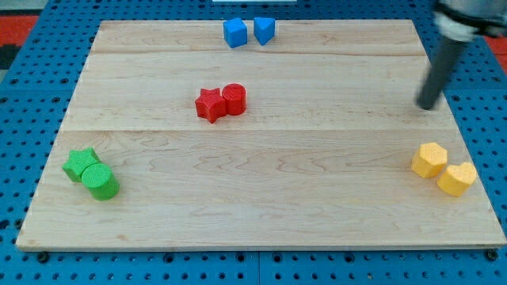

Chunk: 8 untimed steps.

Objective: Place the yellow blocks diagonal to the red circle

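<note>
Two yellow blocks lie touching at the view's lower right: a yellow hexagon-like block [429, 160] and a yellow heart-like block [457, 179] just right and below it. The red circle [234, 99] sits left of the board's middle, touching a red star [210, 104] on its left. My tip [428, 106] is at the view's right, above the yellow blocks with a clear gap, and far right of the red circle. The rod leans up to the view's top right.
Two blue blocks [235, 33] [264, 30] sit side by side at the board's top edge. A green star [80, 164] and a green cylinder [101, 181] touch at the lower left. The wooden board [261, 206] lies on a blue pegboard.
</note>
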Each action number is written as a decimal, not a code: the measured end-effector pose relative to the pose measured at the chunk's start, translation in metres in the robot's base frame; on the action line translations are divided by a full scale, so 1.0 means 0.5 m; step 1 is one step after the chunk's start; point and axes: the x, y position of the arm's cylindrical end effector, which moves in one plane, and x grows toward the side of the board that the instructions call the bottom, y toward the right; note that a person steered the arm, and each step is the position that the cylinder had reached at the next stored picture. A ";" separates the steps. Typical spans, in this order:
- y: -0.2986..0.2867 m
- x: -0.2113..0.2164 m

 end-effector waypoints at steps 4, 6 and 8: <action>-0.010 0.279; -0.181 0.211; 0.016 0.238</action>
